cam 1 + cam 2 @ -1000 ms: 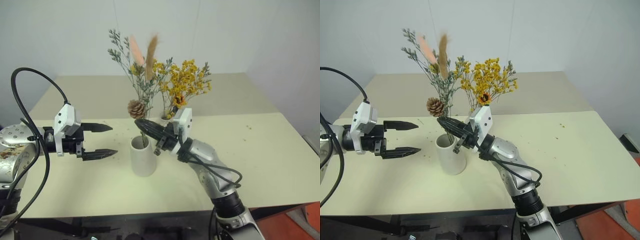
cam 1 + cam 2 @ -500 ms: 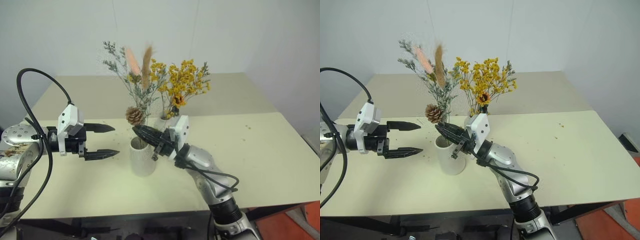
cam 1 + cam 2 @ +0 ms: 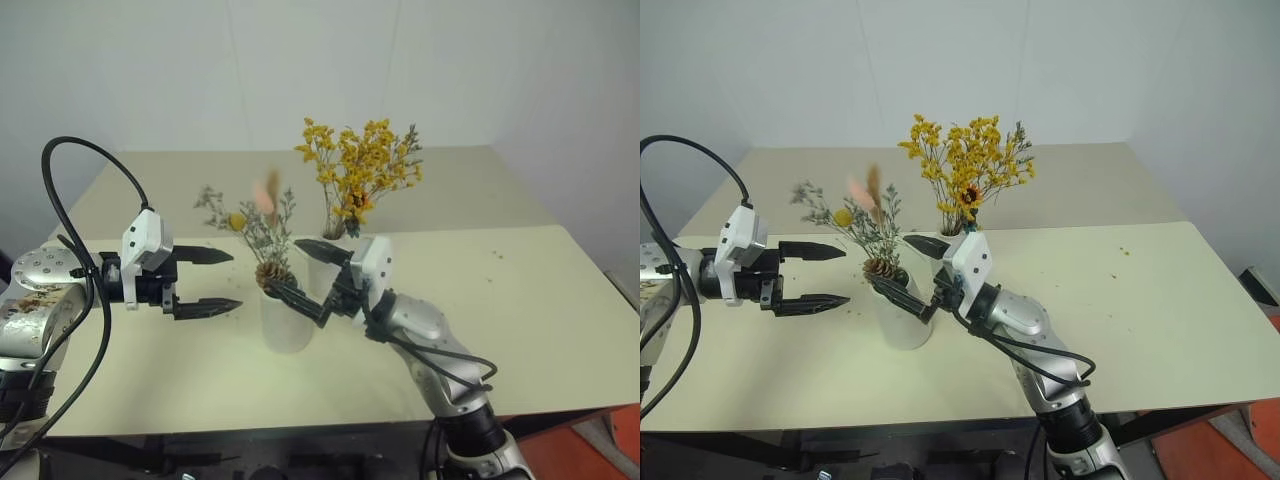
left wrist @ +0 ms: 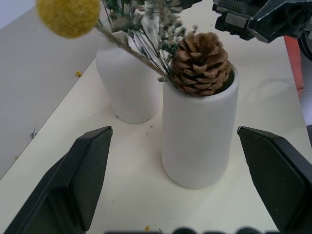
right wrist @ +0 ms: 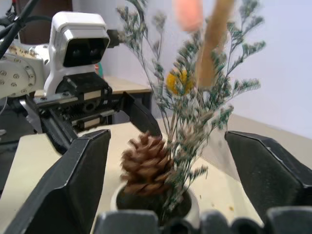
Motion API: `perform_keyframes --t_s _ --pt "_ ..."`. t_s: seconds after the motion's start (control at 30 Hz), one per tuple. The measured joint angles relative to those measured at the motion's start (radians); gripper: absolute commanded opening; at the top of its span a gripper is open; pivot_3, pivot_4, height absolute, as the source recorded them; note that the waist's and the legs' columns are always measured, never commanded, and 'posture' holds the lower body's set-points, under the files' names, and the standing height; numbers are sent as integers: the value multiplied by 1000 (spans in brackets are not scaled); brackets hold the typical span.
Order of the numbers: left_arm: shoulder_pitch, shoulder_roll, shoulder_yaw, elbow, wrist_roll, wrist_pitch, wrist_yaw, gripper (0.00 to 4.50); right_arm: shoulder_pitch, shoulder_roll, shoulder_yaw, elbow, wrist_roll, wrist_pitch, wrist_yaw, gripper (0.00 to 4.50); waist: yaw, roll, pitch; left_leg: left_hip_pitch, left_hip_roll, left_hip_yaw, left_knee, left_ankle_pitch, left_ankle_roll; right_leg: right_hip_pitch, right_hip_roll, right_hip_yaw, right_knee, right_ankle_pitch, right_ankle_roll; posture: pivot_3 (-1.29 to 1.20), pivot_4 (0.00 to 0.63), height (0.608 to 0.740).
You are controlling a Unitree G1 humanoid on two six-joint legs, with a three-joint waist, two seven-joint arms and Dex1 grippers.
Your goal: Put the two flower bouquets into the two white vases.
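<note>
The sparse grey-green dried bouquet [image 3: 262,232], light and brittle, sits in the wide white ceramic vase [image 3: 286,322]; both grippers' fingers [image 3: 212,307] gape empty.

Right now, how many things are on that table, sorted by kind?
White vases: 2, the wide vase and the narrow vase
Bouquets: 2, the grey-green bouquet and the yellow-orange bouquet
Total: 4

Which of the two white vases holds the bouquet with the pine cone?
The wider cylinder vase in front, nearer the robot; the cone sits at its mouth. The narrow-necked vase behind holds the yellow-orange bouquet.
</note>
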State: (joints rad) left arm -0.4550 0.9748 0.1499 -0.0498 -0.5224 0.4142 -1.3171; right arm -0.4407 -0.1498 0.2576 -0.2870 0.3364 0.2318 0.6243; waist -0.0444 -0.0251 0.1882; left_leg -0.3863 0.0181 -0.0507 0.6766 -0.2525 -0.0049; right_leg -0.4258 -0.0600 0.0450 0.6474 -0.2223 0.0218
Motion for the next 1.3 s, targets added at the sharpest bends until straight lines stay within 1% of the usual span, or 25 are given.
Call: perform_keyframes --t_s 0.23,0.37,0.4,0.5,0.57,0.63,0.67,0.7,0.8,0.87,0.93,1.03,1.2,1.3 --pt "-4 -20 -2 7 6 -1 -4 4500 110 -111 -57 -157 27 63 2 4460 1 0 0 0 0 0 0 0 0 1 0 0 0 0 0 0 150 740" --pt "-6 -23 -1 8 5 -1 -8 4500 165 -221 -168 -277 105 124 10 4460 2 0 0 0 0 0 0 0 0 1 0 0 0 0 0 0 150 740" --pt "-6 -24 -1 7 3 -1 -9 4500 188 -263 -211 -306 143 148 20 4460 5 0 0 0 0 0 0 0 0 1 0 0 -1 0 0 0 150 740" --pt "-1 -24 9 8 -1 -1 -12 4500 278 -435 -390 -354 268 226 75 4460 10 -1 0 0 0 0 0 0 0 2 -1 -1 -1 0 0 0 150 740" --pt "9 -24 26 8 -11 -1 -15 4500 334 -536 -493 -358 309 255 124 4460 10 -1 0 1 0 0 0 0 0 3 -1 -1 -2 0 0 0 150 740" --pt "26 -23 40 6 -19 0 -17 4500 396 -636 -581 -358 327 271 190 4460 6 -1 0 2 0 1 0 0 0 3 0 0 -2 -1 1 0 150 740" --pt "34 -23 44 5 -24 0 -17 4500 425 -686 -633 -352 347 281 232 4460 4 -1 0 2 0 1 0 0 0 3 0 0 -2 -4 6 0 150 740" --pt "43 -23 50 4 -28 1 -17 4500 449 -736 -678 -342 356 290 271 4460 3 -1 0 2 0 2 0 0 0 4 0 1 -1 -5 7 0 150 740" --pt "62 -20 72 -1 -31 4 -3 4500 522 -851 -782 -295 352 304 382 4460 4 -1 0 3 0 2 0 0 0 5 0 1 -2 -5 8 0 150 740" --pt "76 -19 94 -11 -39 9 6 4500 582 -908 -841 -255 340 306 464 4460 8 -2 0 2 0 2 0 0 0 4 0 1 -2 -5 8 0 150 740" --pt "95 -14 112 -29 -56 18 7 4500 610 -938 -902 -210 324 308 518 4460 9 -2 0 2 0 2 0 0 0 5 -1 1 -3 -5 8 0 150 740" --pt "127 -4 124 -59 -71 29 7 4500 622 -953 -956 -165 292 301 555 4460 8 -2 0 2 0 2 0 0 0 5 0 1 -3 -5 8 0 150 740" --pt "160 19 160 -86 -81 49 14 4500 622 -956 -980 -134 231 289 564 4460 8 -2 0 2 0 2 0 0 0 5 -1 1 -3 -5 9 0 150 740" --pt "161 31 168 -99 -91 60 21 4500 616 -963 -978 -137 226 291 565 4460 8 -2 0 2 0 2 0 0 0 4 0 1 -3 -5 8 0 150 740"
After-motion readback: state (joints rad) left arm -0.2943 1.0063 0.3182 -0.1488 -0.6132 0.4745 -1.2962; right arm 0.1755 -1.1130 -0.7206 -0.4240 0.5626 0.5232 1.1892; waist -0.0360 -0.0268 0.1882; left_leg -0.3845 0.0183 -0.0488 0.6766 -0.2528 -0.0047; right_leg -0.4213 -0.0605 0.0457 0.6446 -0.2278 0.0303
